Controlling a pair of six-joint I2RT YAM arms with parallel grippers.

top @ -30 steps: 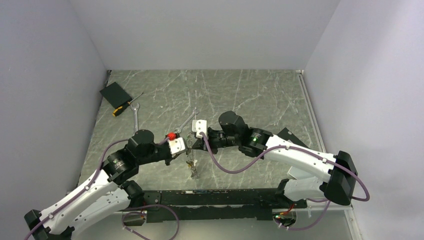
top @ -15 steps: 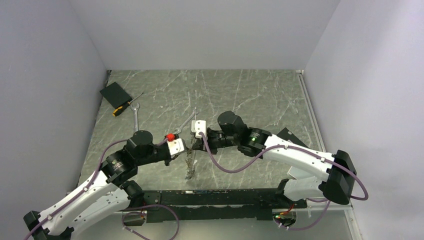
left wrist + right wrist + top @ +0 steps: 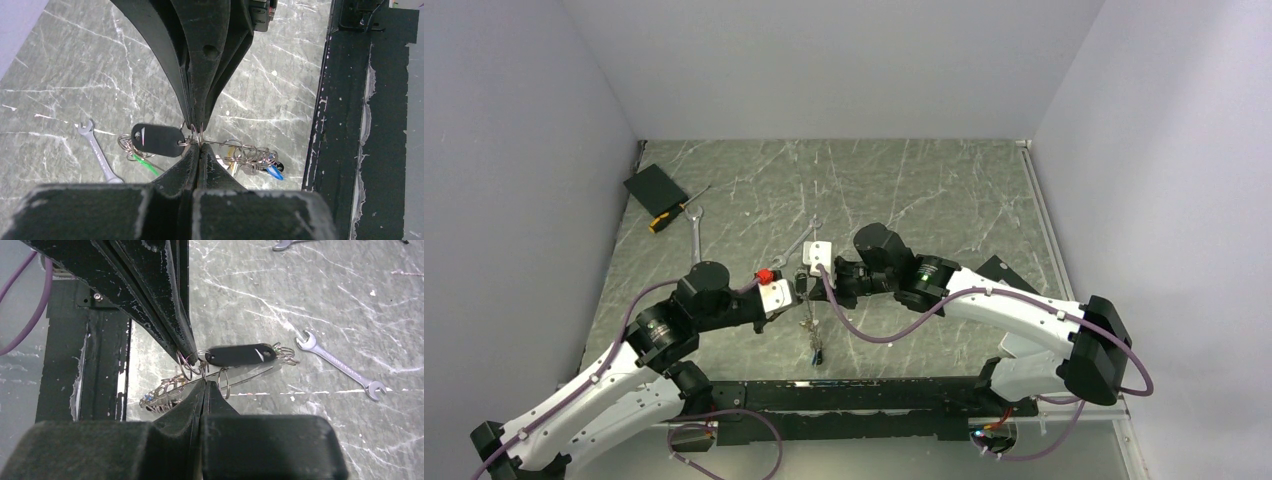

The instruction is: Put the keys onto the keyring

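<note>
My left pincer [image 3: 198, 142] and right pincer [image 3: 200, 374] are both pressed together on the thin silvery wire keyring [image 3: 809, 322]. It hangs above the grey marbled table [image 3: 924, 200], with the small coloured-head metal keys [image 3: 260, 164] bunched on it. I'd hold it taut and avoid twisting.

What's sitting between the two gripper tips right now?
The keyring: small rings and a black tag, with left gripper and right gripper both shut on it. Wrist views show it.

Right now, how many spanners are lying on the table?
2. One spanner lies far left, near the screwdriver; the other spanner lies slanted in the middle, its near end partly hidden.
</note>
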